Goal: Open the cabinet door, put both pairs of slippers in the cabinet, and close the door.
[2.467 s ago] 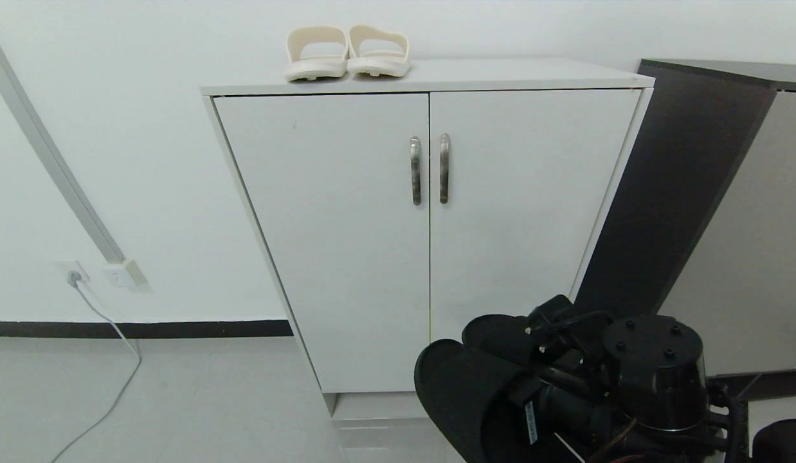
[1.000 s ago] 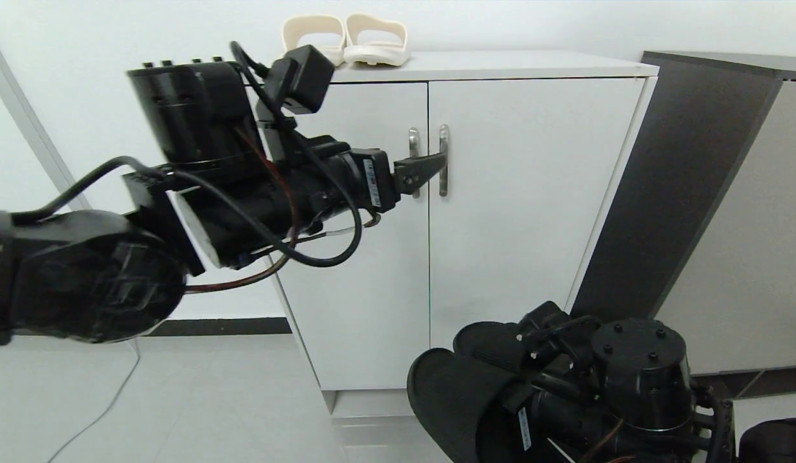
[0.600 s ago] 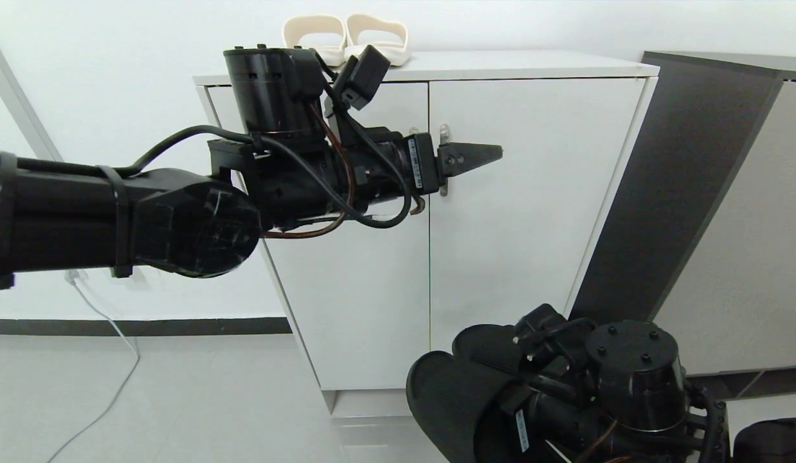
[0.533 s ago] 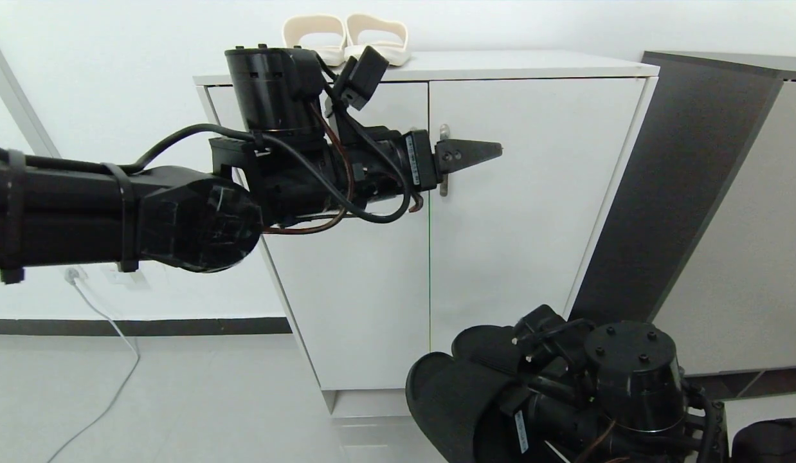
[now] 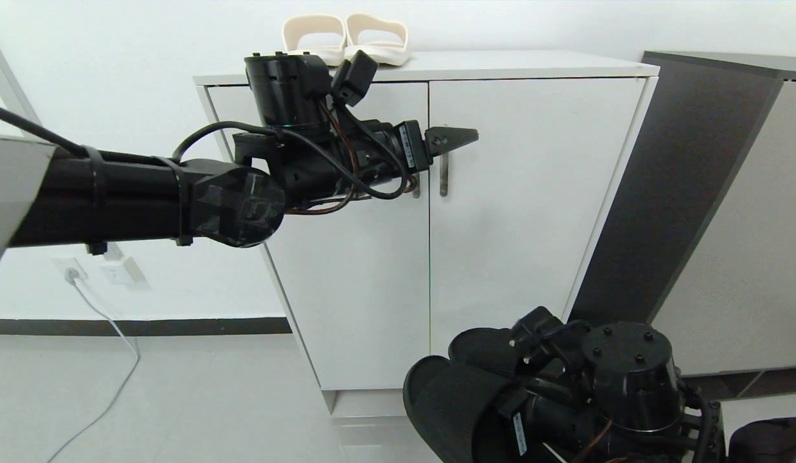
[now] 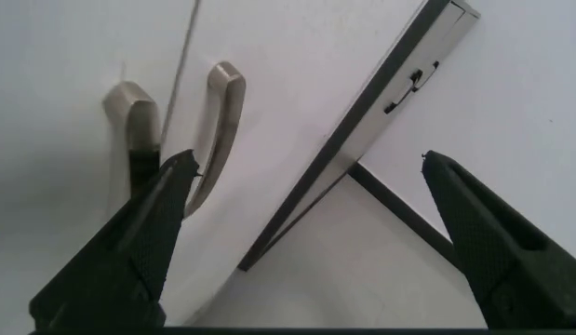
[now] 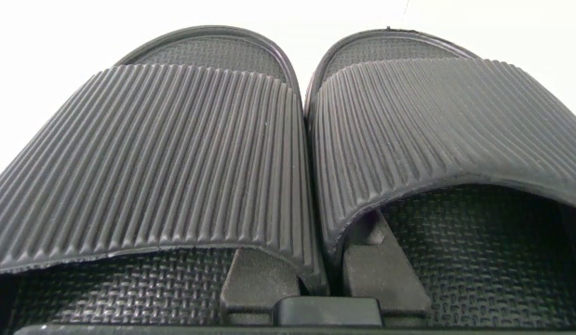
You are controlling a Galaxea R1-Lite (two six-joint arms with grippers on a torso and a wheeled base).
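Observation:
The white cabinet [image 5: 520,212] stands with both doors shut, its two metal handles [image 5: 443,175] side by side at the middle. On top lies a pair of cream slippers [image 5: 346,40]. My left gripper [image 5: 454,137] hovers open in front of the top of the handles; in the left wrist view its fingers [image 6: 129,256] stand wide apart with the handles [image 6: 218,126] just beyond them, not touching. Low at the front right, my right gripper [image 7: 315,279] is shut on a pair of black slippers [image 5: 465,386], pinching their inner edges [image 7: 311,167] together.
A dark grey cabinet [image 5: 694,193] stands close against the white one's right side. On the left wall are a socket [image 5: 73,275] and a cable trailing down to the floor. Open floor [image 5: 179,399] lies left of the cabinet.
My left arm came in from the left and swung across to the handles. In the last half second its gripper drew back left and rose a little. The right arm barely moved.

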